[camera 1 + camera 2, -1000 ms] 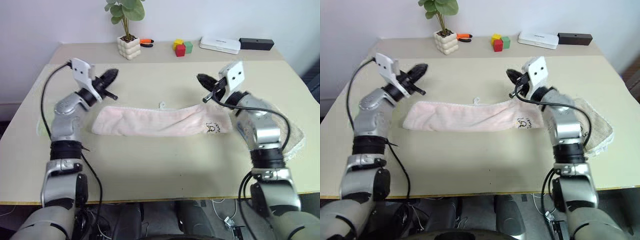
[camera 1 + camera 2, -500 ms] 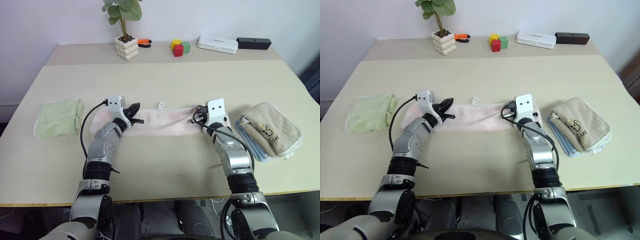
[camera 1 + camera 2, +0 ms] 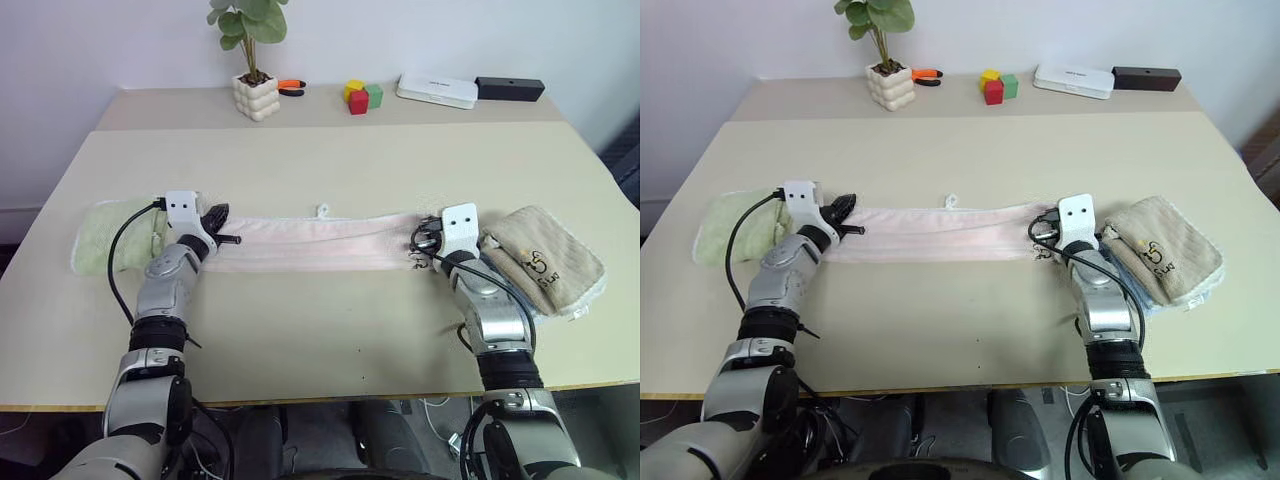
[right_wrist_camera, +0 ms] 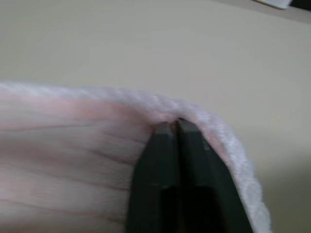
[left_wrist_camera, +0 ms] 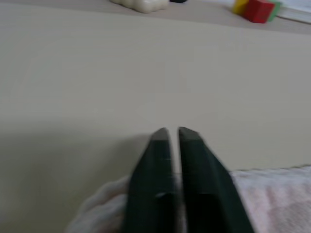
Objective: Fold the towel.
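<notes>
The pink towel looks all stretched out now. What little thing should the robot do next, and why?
Probably let go and draw both arms back a little. The towel lies flat in a long folded strip on the table, with the left gripper and right gripper low at its two ends, fingers nearly together. That fold looks laid down.

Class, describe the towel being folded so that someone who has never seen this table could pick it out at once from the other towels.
On the big beige table, look along the middle of the near half: the towel lies there as a long, narrow strip between the left gripper and the right gripper. It is pale pink with a small white loop on its far edge, unlike the green towel at its left and the tan towel at its right.
</notes>
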Controlling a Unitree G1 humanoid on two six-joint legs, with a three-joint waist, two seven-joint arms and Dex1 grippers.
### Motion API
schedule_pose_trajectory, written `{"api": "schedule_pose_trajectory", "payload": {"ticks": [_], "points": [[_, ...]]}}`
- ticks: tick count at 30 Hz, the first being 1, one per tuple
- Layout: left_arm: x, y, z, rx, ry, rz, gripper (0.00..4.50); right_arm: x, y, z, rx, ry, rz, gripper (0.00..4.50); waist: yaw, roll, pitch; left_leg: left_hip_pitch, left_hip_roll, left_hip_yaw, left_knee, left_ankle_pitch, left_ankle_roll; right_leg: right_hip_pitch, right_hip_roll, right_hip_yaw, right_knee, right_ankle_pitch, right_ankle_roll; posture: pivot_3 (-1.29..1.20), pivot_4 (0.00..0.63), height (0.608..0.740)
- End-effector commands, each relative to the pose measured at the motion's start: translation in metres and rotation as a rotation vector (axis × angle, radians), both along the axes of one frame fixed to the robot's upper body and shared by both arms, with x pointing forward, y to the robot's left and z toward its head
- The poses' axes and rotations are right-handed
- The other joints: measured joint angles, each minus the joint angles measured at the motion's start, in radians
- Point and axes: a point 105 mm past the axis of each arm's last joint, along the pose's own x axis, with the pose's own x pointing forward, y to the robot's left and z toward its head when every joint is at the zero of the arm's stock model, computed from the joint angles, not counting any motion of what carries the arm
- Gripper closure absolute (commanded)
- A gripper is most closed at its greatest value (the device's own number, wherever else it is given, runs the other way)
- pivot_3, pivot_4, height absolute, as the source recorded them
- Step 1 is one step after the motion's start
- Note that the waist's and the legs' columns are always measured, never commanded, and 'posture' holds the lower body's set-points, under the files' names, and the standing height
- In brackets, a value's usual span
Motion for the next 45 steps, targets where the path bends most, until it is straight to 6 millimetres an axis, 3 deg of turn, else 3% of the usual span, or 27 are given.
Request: {"api": "schedule_pose_trajectory", "payload": {"ticks": [1, 5, 6, 12, 16, 19, 26, 31, 42, 45], "points": [[-0.001, -0.002, 0.038, 0.037, -0.136, -0.052, 2.28, -0.005, 0.003, 0.044, 0.059, -0.110, 0.069, 2.26, 0.001, 0.000, 0.000, 0.000, 0.000, 0.000, 0.000, 0.000, 0.000, 0.000, 0.000, 0.000, 0.000, 0.000, 0.000, 0.00, 0.150, 0.740], [-0.006, -0.009, 0.053, 0.084, -0.178, -0.151, 0.19, -0.017, -0.002, 0.058, 0.138, -0.084, 0.125, 0.21, 0.003, 0.000, 0.000, -0.001, 0.000, 0.000, 0.000, 0.000, 0.000, 0.000, 0.000, 0.000, 0.000, 0.000, 0.000, 0.00, 0.150, 0.740], [-0.009, -0.012, 0.056, 0.081, -0.183, -0.189, 0.04, -0.024, -0.002, 0.060, 0.188, -0.064, 0.150, 0.04, 0.003, 0.000, 0.000, -0.001, 0.000, 0.000, 0.000, 0.000, 0.000, 0.000, 0.000, 0.000, -0.001, 0.000, 0.000, 0.00, 0.150, 0.740], [-0.027, -0.022, 0.071, 0.130, -0.174, -0.420, 0.04, -0.071, -0.003, 0.060, 0.468, 0.058, 0.196, 0.04, 0.002, 0.000, 0.000, -0.001, 0.000, 0.000, -0.002, 0.000, 0.000, 0.000, 0.000, 0.000, -0.002, 0.000, 0.000, 0.00, 0.150, 0.740], [-0.039, -0.022, 0.072, 0.169, -0.128, -0.549, 0.04, -0.102, -0.007, 0.037, 0.536, 0.167, 0.124, 0.04, 0.001, 0.000, 0.000, -0.001, 0.000, 0.000, -0.005, 0.000, 0.000, -0.001, 0.000, 0.000, -0.004, 0.000, 0.000, 0.00, 0.150, 0.740], [-0.052, -0.026, 0.075, 0.232, -0.158, -0.647, 0.04, -0.110, -0.012, 0.018, 0.574, 0.220, 0.005, 0.04, -0.001, 0.000, 0.000, 0.000, 0.001, 0.000, -0.009, 0.000, 0.000, -0.001, 0.000, 0.000, -0.007, 0.000, -0.001, 0.00, 0.150, 0.740], [-0.075, -0.030, 0.078, 0.264, -0.204, -0.779, 0.04, -0.106, -0.007, 0.004, 0.621, 0.247, -0.054, 0.04, 0.001, 0.000, 0.000, 0.000, 0.001, 0.001, -0.012, 0.000, -0.001, -0.002, 0.000, 0.000, -0.011, 0.000, -0.001, 0.00, 0.150, 0.740], [-0.079, -0.033, 0.076, 0.276, -0.200, -0.779, 0.04, -0.099, -0.029, -0.015, 0.640, 0.276, -0.191, 0.04, 0.002, 0.000, 0.000, -0.001, 0.001, 0.001, -0.013, 0.000, 0.000, -0.001, 0.000, 0.000, -0.013, 0.000, -0.001, 0.00, 0.150, 0.740], [-0.079, -0.035, 0.080, 0.276, -0.224, -0.731, 0.04, -0.071, -0.013, -0.019, 0.706, 0.274, -0.187, 0.04, -0.004, -0.001, 0.000, 0.000, 0.001, 0.001, -0.012, 0.000, 0.000, -0.001, 0.000, 0.001, -0.012, 0.000, -0.001, 0.00, 0.150, 0.740], [-0.077, -0.035, 0.082, 0.274, -0.239, -0.705, 0.00, -0.065, -0.014, -0.021, 0.720, 0.269, -0.215, 0.84, -0.005, -0.001, 0.000, 0.000, 0.001, 0.001, -0.012, 0.000, 0.000, -0.001, 0.000, 0.001, -0.012, 0.000, -0.001, 0.00, 0.150, 0.740]]}}
